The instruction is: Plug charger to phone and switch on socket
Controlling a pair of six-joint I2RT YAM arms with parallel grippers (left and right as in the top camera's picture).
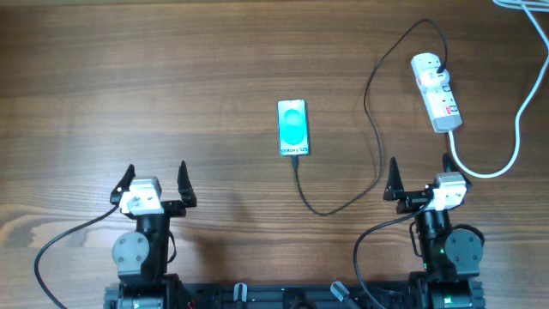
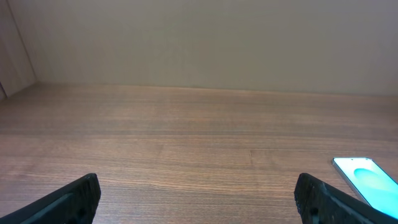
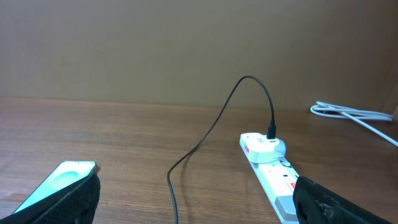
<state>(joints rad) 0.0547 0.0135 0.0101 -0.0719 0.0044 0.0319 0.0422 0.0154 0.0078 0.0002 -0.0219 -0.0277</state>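
Teal-screened rectangular phone point(image 1: 292, 128) is laid centrally, reachable by either arm. Spread and empty, left gripper point(image 1: 155, 172) and right gripper point(image 1: 419, 165) are held ready.

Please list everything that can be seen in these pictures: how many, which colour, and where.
table: one, brown wood, under everything
phone: one, teal screen, lying flat at the table's centre
charger: one, thin black cable, looping from the adapter down to the phone's near end; cannot tell whether it is plugged in
socket: one, white with red marks, far right
adapter: one, white, on the socket's far end
cord: one, thick white, curving from the socket to the far right corner
left gripper: one, black fingers, open and empty, near left
right gripper: one, black fingers, open and empty, near right
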